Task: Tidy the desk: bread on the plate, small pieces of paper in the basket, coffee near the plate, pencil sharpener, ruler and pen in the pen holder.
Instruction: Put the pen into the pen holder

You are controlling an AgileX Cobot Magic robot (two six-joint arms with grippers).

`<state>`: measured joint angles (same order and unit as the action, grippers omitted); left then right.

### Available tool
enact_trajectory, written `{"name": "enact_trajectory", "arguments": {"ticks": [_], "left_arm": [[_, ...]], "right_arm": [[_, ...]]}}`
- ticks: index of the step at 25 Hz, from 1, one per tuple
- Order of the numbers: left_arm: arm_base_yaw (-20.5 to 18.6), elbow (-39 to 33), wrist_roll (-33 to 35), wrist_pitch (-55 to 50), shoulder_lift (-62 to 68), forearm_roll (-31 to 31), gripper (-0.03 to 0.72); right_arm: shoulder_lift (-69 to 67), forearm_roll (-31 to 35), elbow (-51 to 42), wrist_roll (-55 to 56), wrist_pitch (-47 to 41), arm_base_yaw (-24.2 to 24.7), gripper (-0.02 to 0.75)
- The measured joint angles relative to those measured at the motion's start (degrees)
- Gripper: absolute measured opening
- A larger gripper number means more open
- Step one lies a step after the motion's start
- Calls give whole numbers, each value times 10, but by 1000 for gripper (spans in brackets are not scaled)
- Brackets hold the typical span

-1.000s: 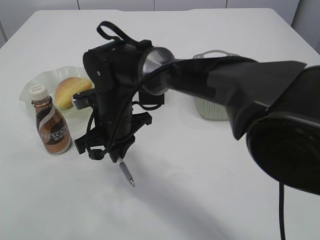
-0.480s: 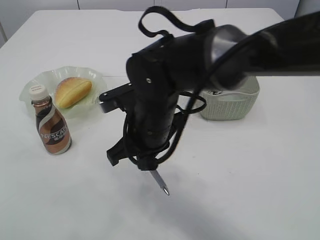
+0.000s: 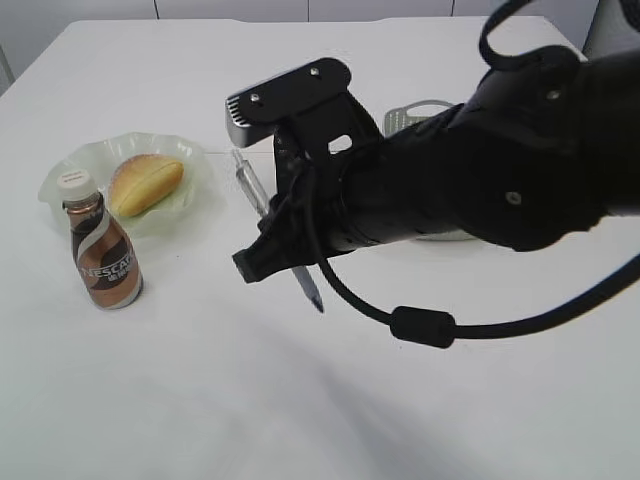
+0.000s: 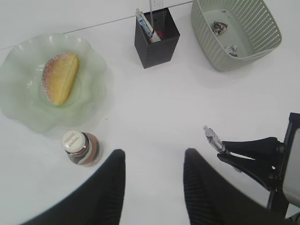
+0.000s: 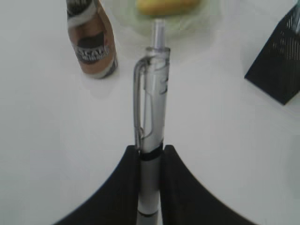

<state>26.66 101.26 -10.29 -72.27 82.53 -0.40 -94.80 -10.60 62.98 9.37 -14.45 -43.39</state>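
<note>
Gripping the pen point(image 5: 151, 140) between its jaws, the right gripper point(image 5: 150, 161) hangs above the desk point(image 3: 150, 400). The left gripper point(image 4: 152, 180) stands open and empty, above the coffee point(image 4: 80, 147).

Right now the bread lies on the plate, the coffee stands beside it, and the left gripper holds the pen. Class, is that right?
Not quite: the right gripper holds the pen, as the right wrist view shows. The left gripper is empty. The bread and the coffee are as stated.
</note>
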Motion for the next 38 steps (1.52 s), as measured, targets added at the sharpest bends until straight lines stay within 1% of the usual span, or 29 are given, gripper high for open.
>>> {"name": "enact_trajectory", "arguments": {"ticks": [3,5,10,13,16,19,21,25,33,38], "left_arm": [[0,0,0,0,0,-5,307],[0,0,0,0,0,-10,307],[0,0,0,0,0,-22,307],[0,0,0,0,0,-23,307],[0,0,0,0,2,-23,307],[0,0,0,0,9,-15,307],[0,0,0,0,15,-8,307],[0,0,0,0,25,1,307],[0,0,0,0,43,16,307],[0,0,0,0,45,24,307]], "right_arm": [[8,-25,-12,-1,66,16,61],[9,-30,-14,-2,121,38,60],[5,-32,-14,-2,252,116,60],[-10,-32,-14,-2,322,154,61],[-31,-32,-14,-2,396,173,61],[-63,-20,-7,-31,462,175,61],[-95,-4,8,-61,482,175,61],[-163,29,66,-97,492,175,61],[-284,36,223,-103,494,183,61],[-331,36,285,-103,461,199,61]]}}
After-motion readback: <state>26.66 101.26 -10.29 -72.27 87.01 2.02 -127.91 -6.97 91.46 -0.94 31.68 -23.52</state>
